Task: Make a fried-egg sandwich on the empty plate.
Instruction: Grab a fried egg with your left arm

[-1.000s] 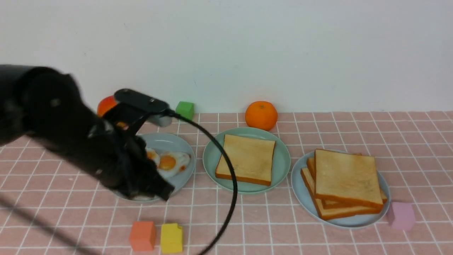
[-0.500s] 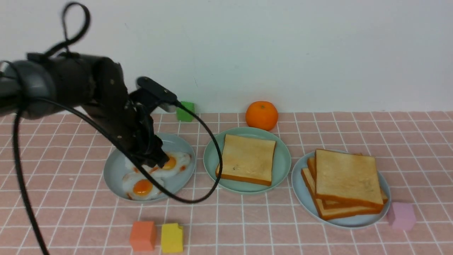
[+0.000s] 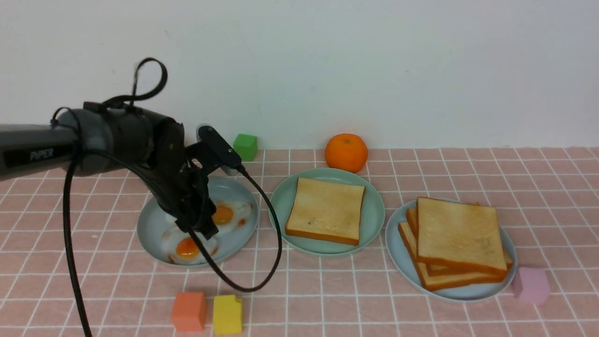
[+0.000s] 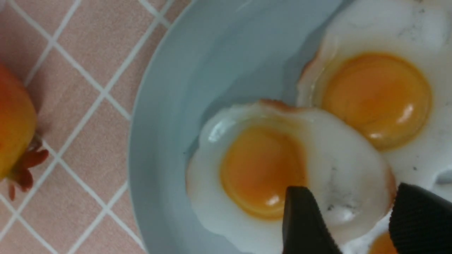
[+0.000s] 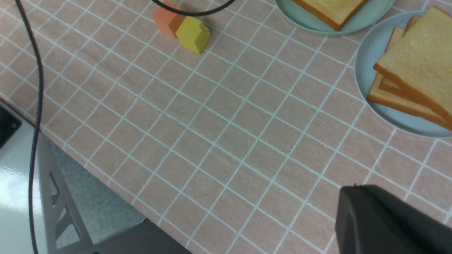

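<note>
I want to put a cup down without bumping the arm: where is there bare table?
Good room: the tiles right of the yellow block, in front of the green plate and left of the pink block. Another patch lies behind the toast stack, right of the orange. Crowded: around the egg plate, under the left gripper and its looping cable.
</note>
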You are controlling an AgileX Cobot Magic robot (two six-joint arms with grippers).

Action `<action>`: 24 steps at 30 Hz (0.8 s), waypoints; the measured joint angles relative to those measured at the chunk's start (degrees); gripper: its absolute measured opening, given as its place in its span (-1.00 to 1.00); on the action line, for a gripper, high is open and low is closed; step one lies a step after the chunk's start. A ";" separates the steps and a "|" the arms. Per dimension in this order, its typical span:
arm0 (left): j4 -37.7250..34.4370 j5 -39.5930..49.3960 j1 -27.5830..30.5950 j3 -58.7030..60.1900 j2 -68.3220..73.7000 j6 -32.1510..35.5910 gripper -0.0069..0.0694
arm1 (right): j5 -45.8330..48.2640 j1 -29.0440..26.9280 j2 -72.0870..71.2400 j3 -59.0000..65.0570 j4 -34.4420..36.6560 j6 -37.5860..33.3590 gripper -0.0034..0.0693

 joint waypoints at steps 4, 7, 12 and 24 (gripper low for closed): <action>0.28 -0.19 0.00 -0.20 0.54 0.00 0.08 | -0.18 0.00 0.00 0.00 0.11 0.00 -0.86; 0.28 -0.19 0.00 -0.20 0.66 0.00 0.01 | -0.24 0.00 0.00 0.00 0.11 0.00 -0.86; 0.35 -0.26 -0.05 -0.20 0.70 0.00 -0.28 | -0.24 0.00 0.00 0.00 0.96 0.00 -0.85; 0.27 0.06 -0.05 -0.32 -0.63 0.00 -0.79 | -0.29 0.00 0.00 0.00 3.91 0.00 -0.84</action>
